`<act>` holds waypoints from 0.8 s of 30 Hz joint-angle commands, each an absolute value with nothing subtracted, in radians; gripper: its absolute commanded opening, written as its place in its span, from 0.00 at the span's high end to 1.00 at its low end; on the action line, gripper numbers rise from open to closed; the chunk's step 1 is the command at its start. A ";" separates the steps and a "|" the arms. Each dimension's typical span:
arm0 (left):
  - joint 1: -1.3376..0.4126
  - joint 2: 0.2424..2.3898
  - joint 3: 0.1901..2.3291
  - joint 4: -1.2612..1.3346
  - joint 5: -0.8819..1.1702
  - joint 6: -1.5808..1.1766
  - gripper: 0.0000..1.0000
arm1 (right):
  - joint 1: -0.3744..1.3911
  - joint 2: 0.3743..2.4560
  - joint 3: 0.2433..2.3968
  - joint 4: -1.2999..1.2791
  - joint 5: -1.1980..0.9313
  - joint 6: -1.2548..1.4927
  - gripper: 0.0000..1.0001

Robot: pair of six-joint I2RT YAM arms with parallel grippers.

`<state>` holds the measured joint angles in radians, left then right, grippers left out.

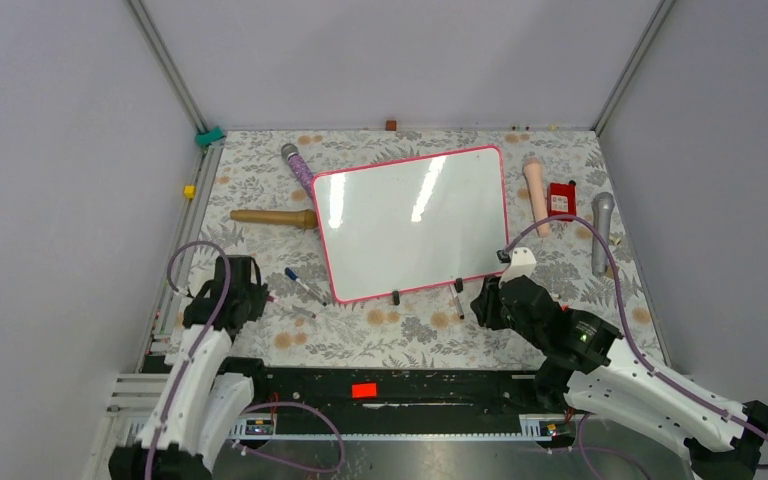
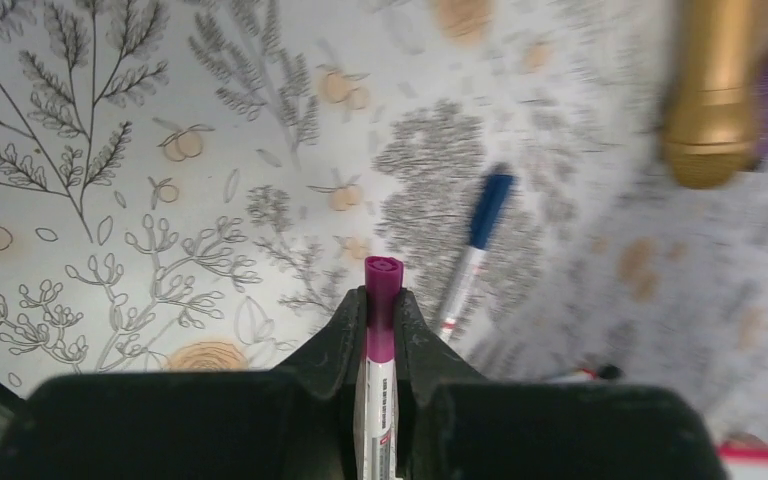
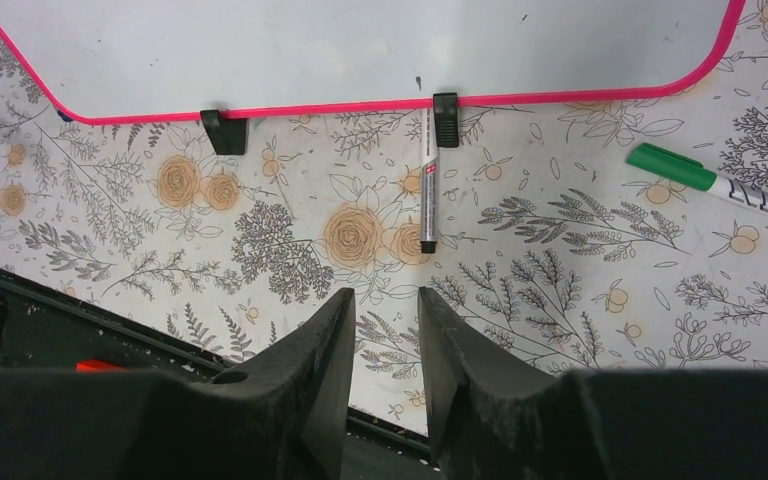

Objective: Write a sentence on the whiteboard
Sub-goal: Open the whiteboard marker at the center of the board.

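The whiteboard point(image 1: 410, 220) lies tilted mid-table, with a pink-red frame and a blank white face; no sentence shows on it. Its near edge fills the top of the right wrist view point(image 3: 360, 50). My left gripper point(image 1: 260, 296) is to the left of the board's near corner, above the floral cloth. It is shut on a purple-capped marker point(image 2: 381, 275) that sticks out past the left gripper's point(image 2: 381, 305) fingertips. My right gripper point(image 1: 480, 300) hovers just off the board's near right corner. In its wrist view the right gripper point(image 3: 387, 300) is open and empty.
A blue-capped marker point(image 2: 482, 225) lies ahead of my left gripper. A black marker point(image 3: 428, 190) and a green marker point(image 3: 675, 167) lie near the board's near edge. A gold microphone point(image 1: 275, 217), a purple microphone point(image 1: 300, 170), a pink microphone point(image 1: 536, 195), a red box point(image 1: 562, 198) and a grey microphone point(image 1: 601, 230) flank the board.
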<state>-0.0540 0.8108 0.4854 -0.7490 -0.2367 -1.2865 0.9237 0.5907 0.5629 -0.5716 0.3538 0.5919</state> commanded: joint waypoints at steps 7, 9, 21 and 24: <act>-0.054 0.441 0.618 -0.885 -0.195 -1.175 1.00 | 0.931 0.590 0.585 -0.489 0.312 0.580 0.63; -0.054 0.408 0.618 -0.800 -0.092 -1.126 1.00 | 0.931 0.584 0.595 -0.469 0.302 0.568 0.63; -0.084 0.383 0.594 -0.130 0.446 -1.167 1.00 | 0.931 0.561 0.611 -0.216 0.232 0.630 0.60; -0.124 0.408 0.621 -0.066 0.455 -1.150 1.00 | 0.930 0.477 0.534 -0.056 0.218 0.647 0.53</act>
